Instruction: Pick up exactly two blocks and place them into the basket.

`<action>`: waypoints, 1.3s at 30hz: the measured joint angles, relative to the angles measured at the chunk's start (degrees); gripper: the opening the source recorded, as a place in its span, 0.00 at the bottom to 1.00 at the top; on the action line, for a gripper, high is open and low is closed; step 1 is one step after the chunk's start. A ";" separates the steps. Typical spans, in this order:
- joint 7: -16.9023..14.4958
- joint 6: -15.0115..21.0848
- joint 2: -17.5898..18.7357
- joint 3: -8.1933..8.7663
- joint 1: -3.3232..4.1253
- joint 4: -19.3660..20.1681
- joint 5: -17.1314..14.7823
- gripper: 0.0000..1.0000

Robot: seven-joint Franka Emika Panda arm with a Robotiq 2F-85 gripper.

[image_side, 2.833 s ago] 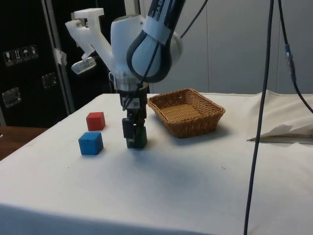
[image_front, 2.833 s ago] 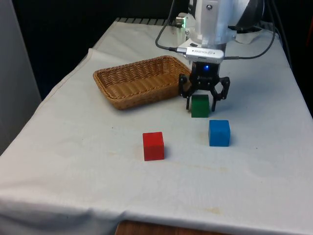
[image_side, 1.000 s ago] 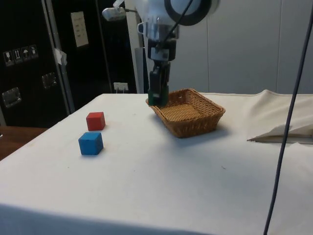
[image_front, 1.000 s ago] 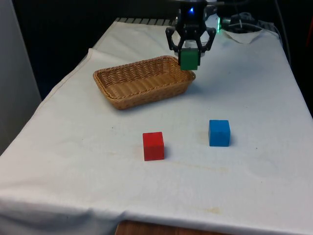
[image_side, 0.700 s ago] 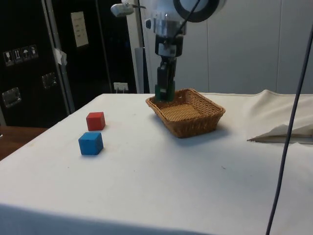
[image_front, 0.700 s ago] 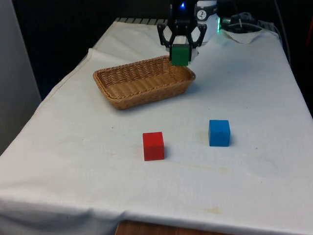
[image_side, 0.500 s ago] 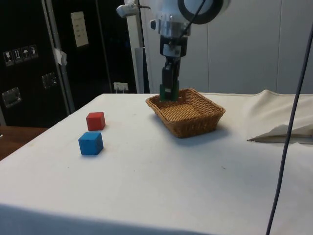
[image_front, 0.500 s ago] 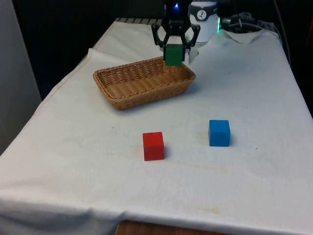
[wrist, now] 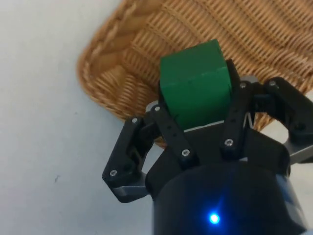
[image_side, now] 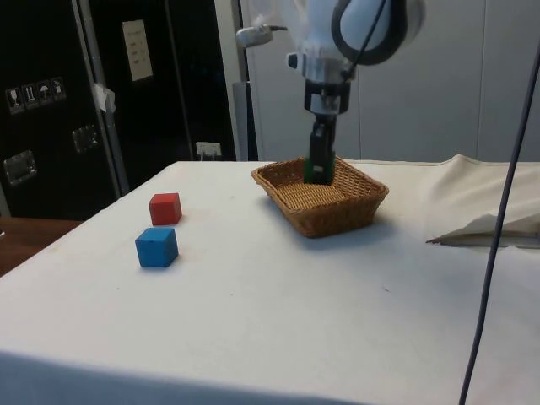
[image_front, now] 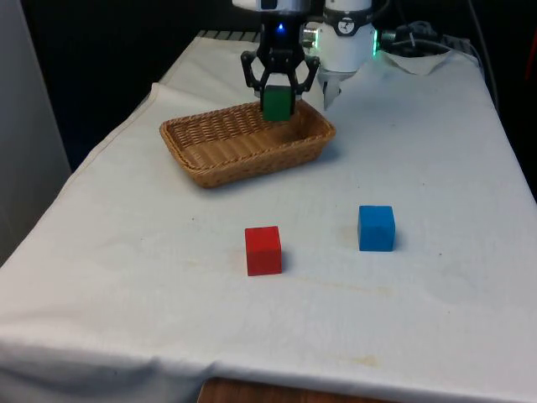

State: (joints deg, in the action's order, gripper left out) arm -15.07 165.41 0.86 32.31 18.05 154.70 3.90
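Note:
A green block (image_front: 277, 102) hangs in the air, with my gripper (image_front: 278, 96) shut on it. It is above the wicker basket (image_front: 220, 143), over the basket's far right part in the front view. From the side, the green block (image_side: 315, 171) and the gripper (image_side: 319, 162) hang just above the inside of the basket (image_side: 337, 213). Close up, the green block (wrist: 196, 86) sits clamped between the black fingers (wrist: 164, 126) with the basket's corner (wrist: 105, 71) beneath it. A red block (image_front: 263, 249) and a blue block (image_front: 376, 227) lie on the cloth nearer the front edge.
The white cloth falls over the table's edges, with a raised fold (image_side: 489, 228) at the side view's right. A dark cable (image_side: 489, 211) hangs down there. Open cloth lies between the basket and the two loose blocks (image_side: 162, 228).
The gripper has lifted the green block off the cloth and carried it toward the front view's left, from beside the basket's right rim to above its inside.

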 measured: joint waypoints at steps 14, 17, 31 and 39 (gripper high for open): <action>-0.92 4.70 4.47 1.26 0.00 1.32 -0.29 0.01; -0.92 4.58 4.47 1.20 0.00 1.38 -0.29 0.01; 0.23 7.91 10.49 0.11 0.11 0.17 -0.29 0.45; 0.23 7.91 10.43 0.11 0.11 0.17 -0.29 1.00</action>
State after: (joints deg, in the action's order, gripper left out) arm -14.84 173.32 11.29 32.43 18.16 154.87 3.61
